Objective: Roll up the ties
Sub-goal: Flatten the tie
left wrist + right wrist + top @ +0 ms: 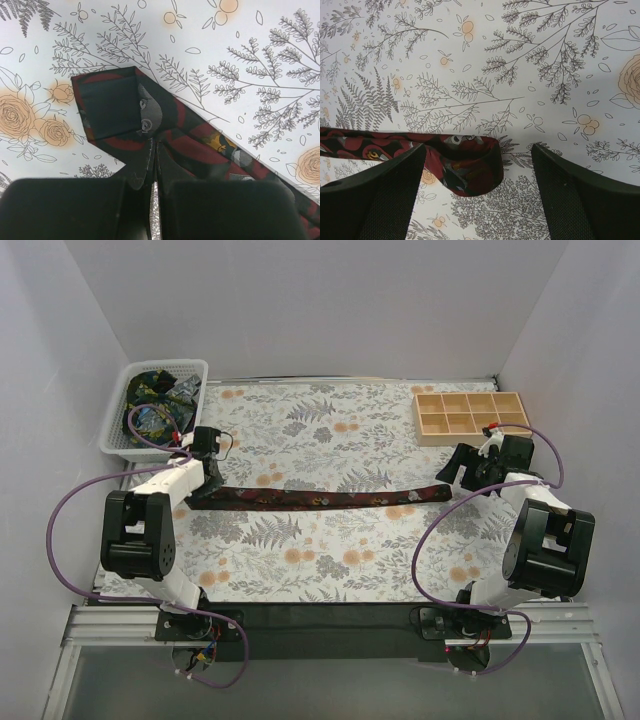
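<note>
Standing at the near edge of the flower-printed counter [300, 560], the two arms are reaching forward and slightly outward, one to each end of a maroon tie [320, 500] that is lying stretched in a long, nearly straight band across the middle of the surface. The left end effector [205, 485] is pinching the wide end of it: in the left wrist view the end effector [156, 182] is showing its dark pads pressed together with only a thin seam between them, and the maroon tie [190, 145] is running up out of that seam, its tip folded back so that a dark lining is facing up. The right end effector [455, 472] is sitting over the narrow end with its fingers spread wide; in the right wrist view the end effector [479, 150] is straddling the maroon tie [470, 170], whose tip is curling over on itself into a small loop, and neither finger is gripping the cloth. Farther back, at the far left corner, a white basket [165, 363] is holding the other ties [155, 405], bunched together in dark cloth with blue, green and yellow prints. At the far right, a wooden tray [470, 437] with square compartments is resting on the counter, just beyond the right arm.
</note>
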